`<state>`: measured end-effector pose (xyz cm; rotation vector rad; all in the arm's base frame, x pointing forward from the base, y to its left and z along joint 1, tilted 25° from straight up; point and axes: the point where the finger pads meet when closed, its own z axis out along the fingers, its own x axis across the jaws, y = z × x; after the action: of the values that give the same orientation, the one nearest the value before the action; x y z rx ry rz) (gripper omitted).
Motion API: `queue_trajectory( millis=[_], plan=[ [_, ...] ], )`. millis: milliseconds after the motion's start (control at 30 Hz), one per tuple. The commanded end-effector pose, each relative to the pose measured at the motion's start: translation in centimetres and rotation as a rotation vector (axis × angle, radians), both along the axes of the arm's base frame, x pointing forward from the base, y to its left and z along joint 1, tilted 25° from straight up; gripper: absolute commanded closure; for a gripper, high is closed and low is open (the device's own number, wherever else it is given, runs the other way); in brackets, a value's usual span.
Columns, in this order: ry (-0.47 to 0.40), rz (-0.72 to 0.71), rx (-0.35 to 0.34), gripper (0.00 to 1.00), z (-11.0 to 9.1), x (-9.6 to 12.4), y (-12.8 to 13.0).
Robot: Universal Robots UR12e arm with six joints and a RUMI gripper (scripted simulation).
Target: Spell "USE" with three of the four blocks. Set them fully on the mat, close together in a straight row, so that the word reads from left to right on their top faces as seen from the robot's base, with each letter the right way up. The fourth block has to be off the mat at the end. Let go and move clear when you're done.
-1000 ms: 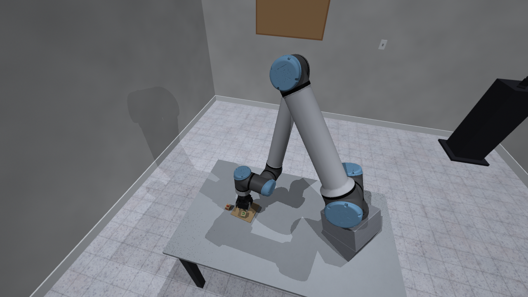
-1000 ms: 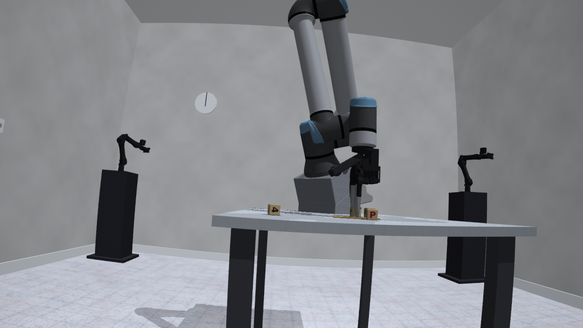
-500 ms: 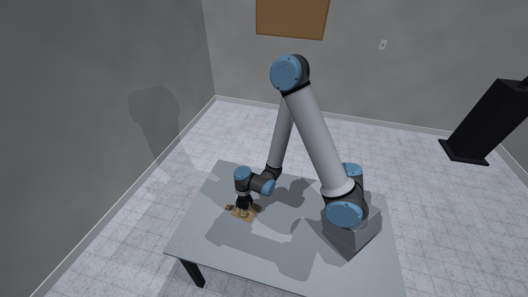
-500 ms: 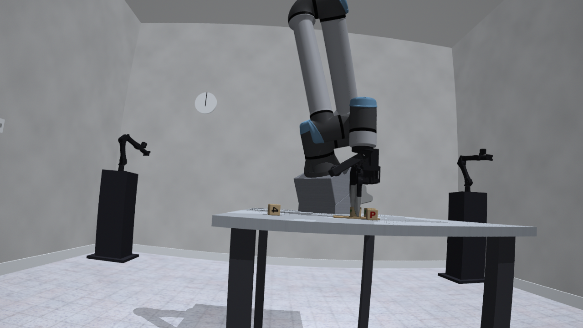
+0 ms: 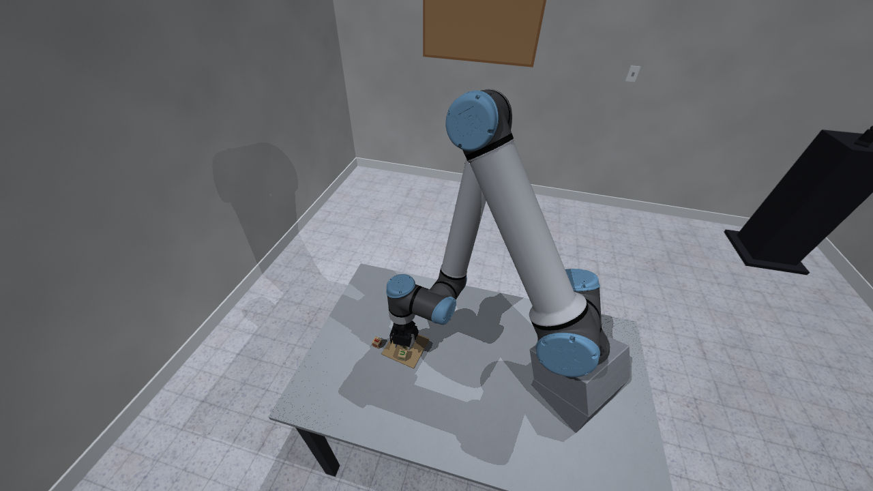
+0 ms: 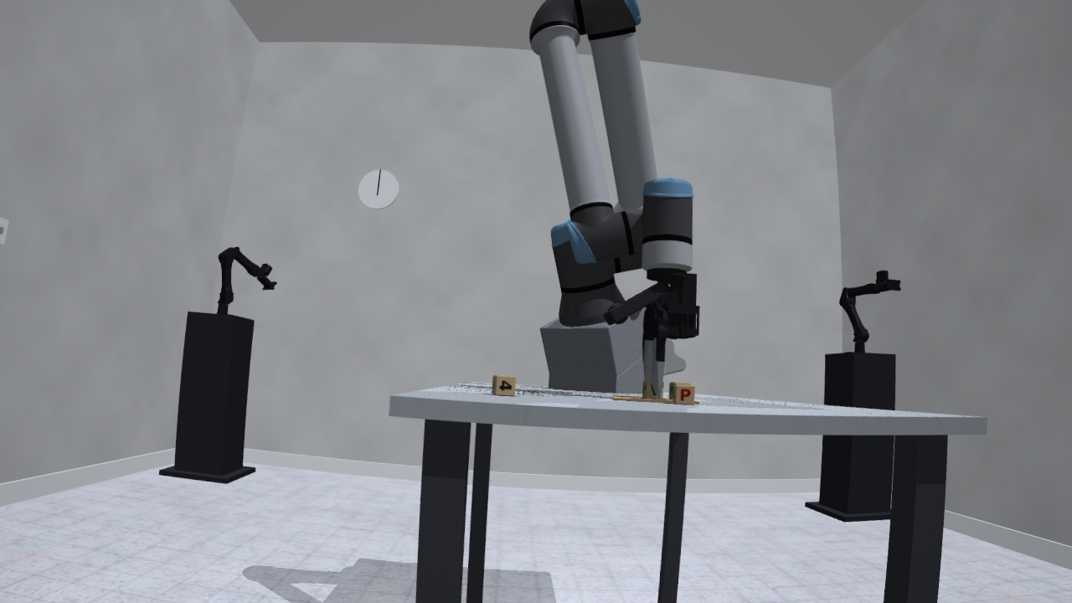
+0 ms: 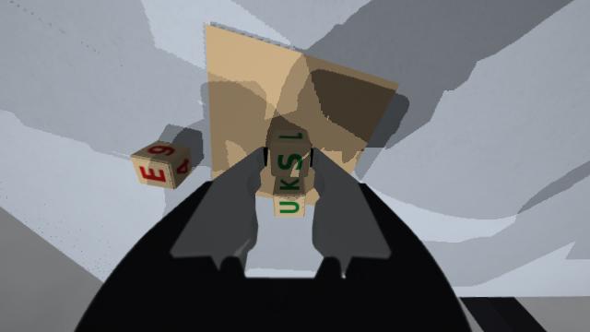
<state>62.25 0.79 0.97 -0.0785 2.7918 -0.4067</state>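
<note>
from my remote station, i see the end effector (image 5: 401, 346) (image 6: 653, 393) (image 7: 289, 148) low over the mat (image 5: 412, 362) (image 6: 626, 398) (image 7: 240, 51), its fingers slightly apart on either side of the s block (image 7: 289, 162), clamped on nothing. that block sits on the mat, s facing up. the u block (image 5: 402, 354) (image 7: 289, 207) is close by it, letter up; i can't tell if they touch. i've got the e block (image 5: 377, 342) (image 6: 684, 394) (image 7: 153, 173) off the mat on the worktop (image 5: 366, 427) (image 6: 600, 420) (image 7: 92, 69), e uppermost. another block (image 6: 503, 385) stands well apart, off the mat.
</note>
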Motion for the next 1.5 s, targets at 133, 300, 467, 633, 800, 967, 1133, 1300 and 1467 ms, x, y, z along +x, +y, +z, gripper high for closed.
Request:
queue_trajectory(
  millis=[133,300,467,633,800,967,1133,1300,1467],
  plan=[
    [-0.004,0.000,0.000,0.72,0.2,0.2,-0.1],
    [-0.004,0.000,0.000,0.72,0.2,0.2,-0.1],
    [-0.004,0.001,0.000,0.72,0.7,0.0,0.1],
    [-0.003,0.001,0.000,0.72,1.5,-0.4,0.5],
    [-0.001,0.001,0.000,0.72,3.6,-1.3,1.1],
    [-0.006,0.001,-0.001,0.72,6.3,-1.8,1.8],
    [-0.007,0.001,-0.001,0.72,7.5,-2.2,2.2],
    [-0.007,0.001,-0.001,0.72,8.5,-2.5,2.4],
    [-0.005,0.000,0.000,0.00,8.4,-2.7,2.4]
  ],
)
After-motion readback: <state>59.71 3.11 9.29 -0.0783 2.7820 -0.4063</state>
